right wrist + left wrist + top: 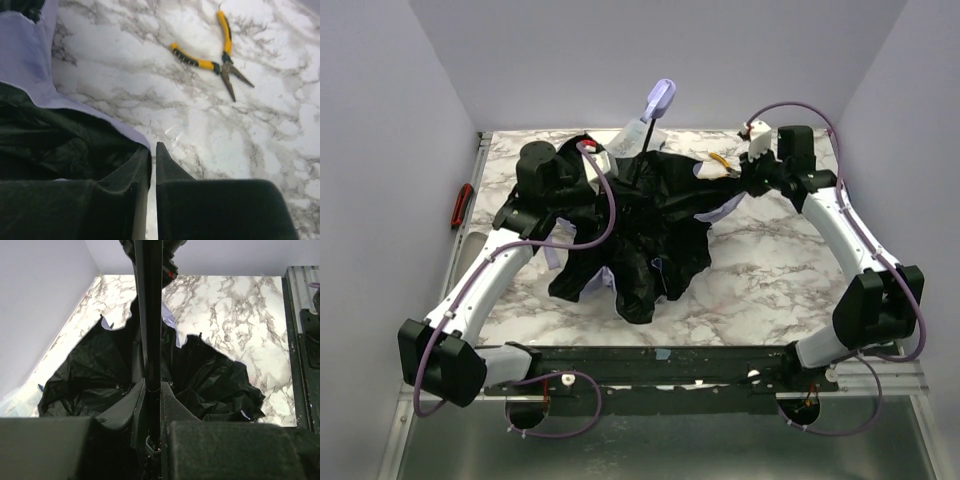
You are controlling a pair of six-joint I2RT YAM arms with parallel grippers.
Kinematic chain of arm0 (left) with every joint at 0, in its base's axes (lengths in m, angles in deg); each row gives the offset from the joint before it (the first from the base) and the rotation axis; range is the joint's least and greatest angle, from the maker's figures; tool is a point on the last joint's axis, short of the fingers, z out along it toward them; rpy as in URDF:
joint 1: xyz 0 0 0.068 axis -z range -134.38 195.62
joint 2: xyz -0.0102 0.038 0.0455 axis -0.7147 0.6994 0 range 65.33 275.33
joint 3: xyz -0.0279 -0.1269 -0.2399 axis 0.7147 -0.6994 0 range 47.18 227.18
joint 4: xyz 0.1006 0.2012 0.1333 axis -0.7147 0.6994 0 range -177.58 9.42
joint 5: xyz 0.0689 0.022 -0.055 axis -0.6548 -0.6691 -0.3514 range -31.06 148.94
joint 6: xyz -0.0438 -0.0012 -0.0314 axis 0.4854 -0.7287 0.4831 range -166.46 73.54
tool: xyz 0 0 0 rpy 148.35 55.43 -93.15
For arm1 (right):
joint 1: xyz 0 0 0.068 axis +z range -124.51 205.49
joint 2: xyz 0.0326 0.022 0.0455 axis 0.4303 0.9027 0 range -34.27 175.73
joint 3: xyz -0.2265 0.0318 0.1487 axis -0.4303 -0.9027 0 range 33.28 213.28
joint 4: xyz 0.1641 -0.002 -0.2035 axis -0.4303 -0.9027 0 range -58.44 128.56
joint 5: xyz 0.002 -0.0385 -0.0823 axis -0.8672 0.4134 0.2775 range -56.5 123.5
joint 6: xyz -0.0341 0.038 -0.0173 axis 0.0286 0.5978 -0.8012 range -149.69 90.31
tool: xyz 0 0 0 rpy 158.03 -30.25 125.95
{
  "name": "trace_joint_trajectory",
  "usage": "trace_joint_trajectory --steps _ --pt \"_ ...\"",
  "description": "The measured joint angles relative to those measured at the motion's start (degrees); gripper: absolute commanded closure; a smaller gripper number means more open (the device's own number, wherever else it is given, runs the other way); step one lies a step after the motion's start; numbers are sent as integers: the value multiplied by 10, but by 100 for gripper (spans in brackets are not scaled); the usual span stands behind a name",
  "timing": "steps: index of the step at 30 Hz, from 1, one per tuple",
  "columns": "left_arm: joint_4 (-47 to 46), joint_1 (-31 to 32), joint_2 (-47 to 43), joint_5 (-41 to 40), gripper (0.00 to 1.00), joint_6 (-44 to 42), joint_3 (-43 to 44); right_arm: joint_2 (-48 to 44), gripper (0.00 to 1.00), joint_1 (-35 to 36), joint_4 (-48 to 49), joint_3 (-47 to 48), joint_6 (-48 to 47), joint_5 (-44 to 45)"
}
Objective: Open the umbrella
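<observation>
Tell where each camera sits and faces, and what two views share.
Top external: above and behind, looking down on table, umbrella, left arm, right arm.
Left wrist: looks along the shaft; left gripper shut on it.
Right wrist: faces down at umbrella fabric and pliers; right gripper shut.
Shared: pliers, top and right wrist.

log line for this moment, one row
task: open umbrella | left gripper: shut on shaft | right gripper: shut at canopy edge | canopy: slack above table, partly spread
</observation>
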Motion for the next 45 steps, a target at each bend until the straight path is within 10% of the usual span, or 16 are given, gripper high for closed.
trace_joint_trajectory --steps 2,4,13,22,30,36,42,45 --pt "-12 0 8 -9 100 12 0 7 38 -3 -1 22 17 -8" --pt "-24 1 17 -21 100 24 0 9 32 -3 -2 49 31 -32" --pt "-90 5 64 -70 100 104 -4 -52 39 19 52 65 154 -199" --pt "-104 5 78 -105 100 144 24 -65 27 189 59 10 197 -248" --pt "-114 1 91 -127 100 175 64 -64 92 260 11 -57 112 -221" --pt "-122 -23 101 -127 100 210 92 -79 99 259 -31 -118 40 -176" --pt "-121 -36 110 -107 100 215 111 -131 83 259 -64 -150 -14 -170" --pt "-122 -34 110 -89 100 207 110 -140 54 259 -72 -136 -12 -174"
